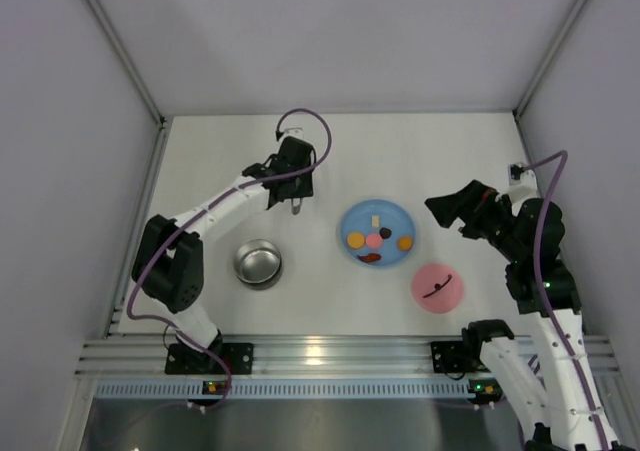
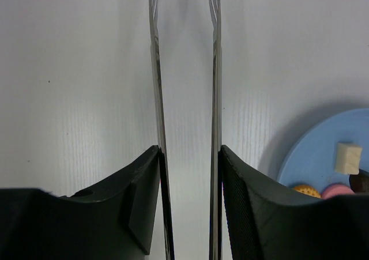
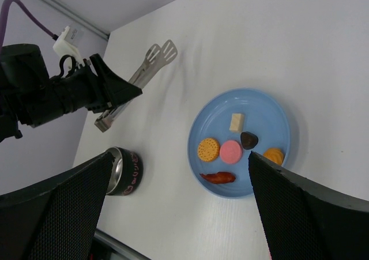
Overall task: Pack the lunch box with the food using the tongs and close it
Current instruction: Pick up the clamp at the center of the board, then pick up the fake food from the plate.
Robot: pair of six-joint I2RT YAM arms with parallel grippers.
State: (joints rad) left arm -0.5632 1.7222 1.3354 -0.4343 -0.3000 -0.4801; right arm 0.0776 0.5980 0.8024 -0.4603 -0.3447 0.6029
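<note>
Steel tongs [image 3: 144,70], two thin arms with slotted tips, are pinched in the left hand [image 2: 190,150], above the worktop [image 1: 450,151], left of the plate [image 1: 392,216] and farther back. The shiny pot [image 1: 258,263] stands uncovered left of the plate. The blue plate holds two orange discs [image 3: 208,149], a pink disc [image 3: 231,151], a dark bit [image 3: 248,139], a cream cube [image 3: 236,121] and a red-brown strip [image 3: 217,177]. The pink lid [image 1: 437,287] lies right of the plate and nearer. The right hand [image 3: 180,156] is spread. The left wrist view cuts off the tongs' joint.
</note>
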